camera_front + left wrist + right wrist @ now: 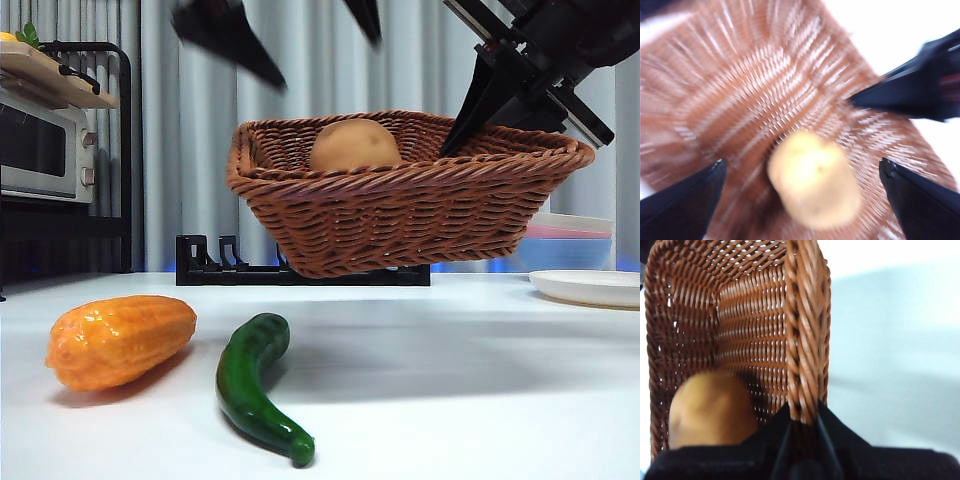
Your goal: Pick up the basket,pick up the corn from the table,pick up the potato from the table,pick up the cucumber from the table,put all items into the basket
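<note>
The dark-brown wicker basket (400, 215) hangs tilted above the white table (460, 390). My right gripper (455, 145) is shut on its right rim (805, 330). The tan potato (353, 146) lies inside the basket; it also shows in the left wrist view (815, 185) and the right wrist view (710, 410). My left gripper (320, 50) is open and empty above the basket (740, 90), over the potato, blurred by motion. The orange corn (120, 340) and the green cucumber (255, 385) lie on the table at the front left, side by side and apart.
A microwave (45, 145) on a dark shelf stands at the far left. A black rack (210, 265) sits behind the basket. Stacked pastel bowls (570, 240) and a white plate (590, 288) are at the right.
</note>
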`<action>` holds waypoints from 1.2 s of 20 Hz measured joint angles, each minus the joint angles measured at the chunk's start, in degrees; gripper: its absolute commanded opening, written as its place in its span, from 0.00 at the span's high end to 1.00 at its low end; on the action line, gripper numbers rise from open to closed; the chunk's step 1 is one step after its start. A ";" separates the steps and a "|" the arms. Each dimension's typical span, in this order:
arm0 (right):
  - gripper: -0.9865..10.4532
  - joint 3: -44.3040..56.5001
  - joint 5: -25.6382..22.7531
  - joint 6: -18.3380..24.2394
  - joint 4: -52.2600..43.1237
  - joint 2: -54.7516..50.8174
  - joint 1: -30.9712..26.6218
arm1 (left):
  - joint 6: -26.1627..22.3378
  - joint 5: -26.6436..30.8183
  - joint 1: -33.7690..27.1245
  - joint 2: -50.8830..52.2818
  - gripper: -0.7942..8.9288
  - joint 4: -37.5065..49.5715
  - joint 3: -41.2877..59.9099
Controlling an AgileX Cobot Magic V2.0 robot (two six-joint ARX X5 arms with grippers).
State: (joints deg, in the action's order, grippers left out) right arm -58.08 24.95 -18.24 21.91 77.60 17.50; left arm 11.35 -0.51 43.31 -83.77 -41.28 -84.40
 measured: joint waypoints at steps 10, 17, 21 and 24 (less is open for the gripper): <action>0.92 0.00 0.00 0.24 -1.86 0.00 -3.85 | 3.76 4.87 1.99 18.73 0.33 -25.79 6.97; 0.92 0.00 -0.02 0.24 -1.84 0.00 -3.85 | 7.78 4.39 -1.20 15.06 0.33 -6.43 28.72; 0.92 0.00 -0.02 0.24 -1.84 0.00 -3.85 | 7.50 1.97 -6.12 7.23 0.33 -0.22 30.14; 0.92 0.00 -0.02 0.26 -1.84 0.00 -3.85 | 6.80 -0.33 -8.35 0.85 0.34 2.82 30.14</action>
State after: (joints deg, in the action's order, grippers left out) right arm -58.08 24.93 -17.98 20.08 77.60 13.65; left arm 18.15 -0.84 34.96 -82.91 -38.46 -54.26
